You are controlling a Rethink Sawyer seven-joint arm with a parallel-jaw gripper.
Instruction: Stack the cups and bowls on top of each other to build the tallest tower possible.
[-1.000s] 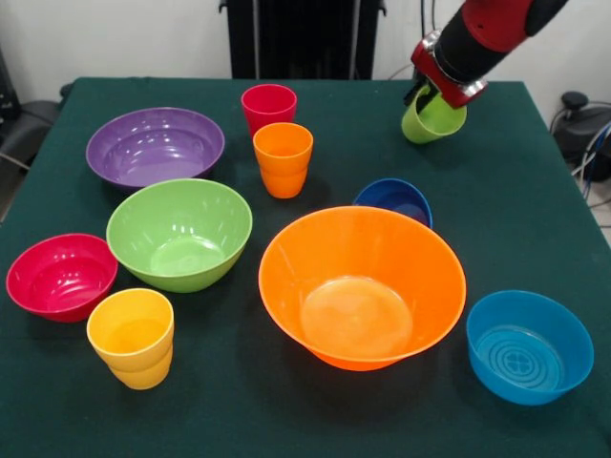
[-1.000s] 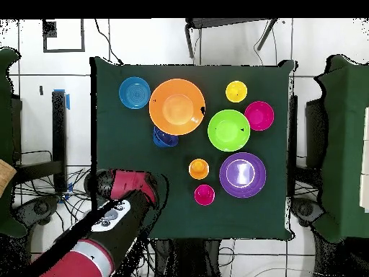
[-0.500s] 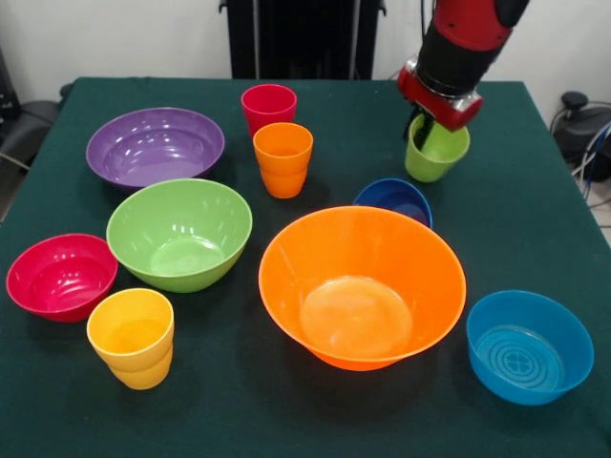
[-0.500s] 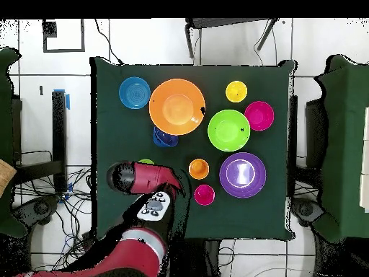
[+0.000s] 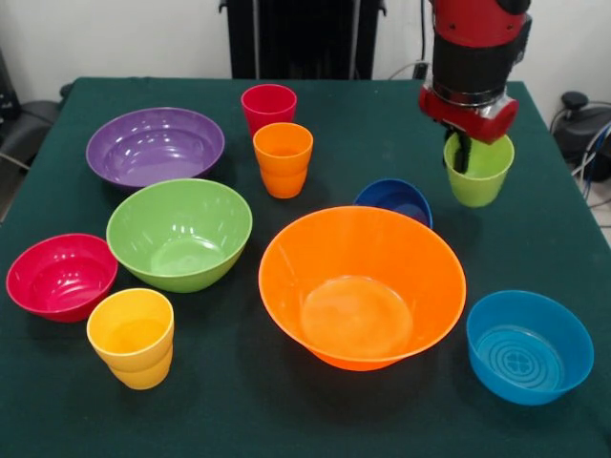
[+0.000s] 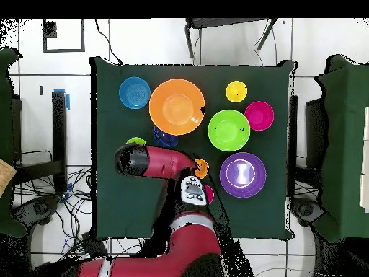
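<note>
Change: the gripper (image 5: pixel 465 153) with the green cup (image 5: pixel 478 170) has shifted right since the earlier frames; the cup now hangs upright, no longer tilted.
Claw: pinching the green cup by its rim, one finger inside.
Cup position: far right of the table, just right of the dark blue bowl (image 5: pixel 394 200); whether it touches the cloth cannot be told.
Key relation: the orange bowl (image 5: pixel 363 286), the likely base, lies nearer and to the left of the claw.
Tower: not begun; all other pieces stand apart.
</note>
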